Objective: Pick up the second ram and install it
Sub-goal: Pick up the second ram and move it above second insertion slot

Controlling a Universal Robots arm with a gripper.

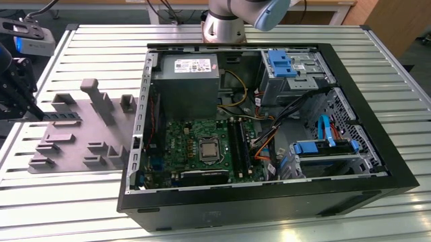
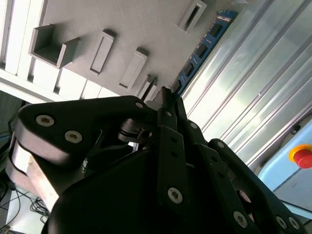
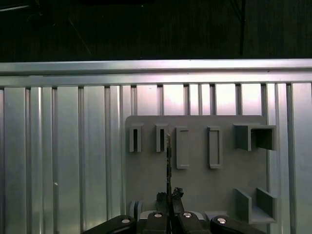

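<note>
The second ram (image 1: 60,117) is a long thin dark stick, held level over the back of the grey fixture plate (image 1: 81,143) at the exterior view's left. My black gripper (image 1: 30,115) is shut on one end of it. In the second wrist view the ram (image 2: 202,48) shows blue with dark chips and runs out from between my fingertips (image 2: 163,95). Seen edge-on in the first wrist view, the ram (image 3: 168,156) rises from my gripper (image 3: 169,197) above the plate's slots (image 3: 161,138). The motherboard's dark ram slots (image 1: 239,146) lie inside the open computer case.
The open black computer case (image 1: 377,151) takes up the middle and the exterior view's right of the ribbed metal table (image 1: 88,201). Inside are the power supply (image 1: 185,80), cables and blue drive brackets (image 1: 279,63). A tall grey post (image 1: 98,101) stands on the fixture plate. A box with a red button (image 2: 301,157) sits nearby.
</note>
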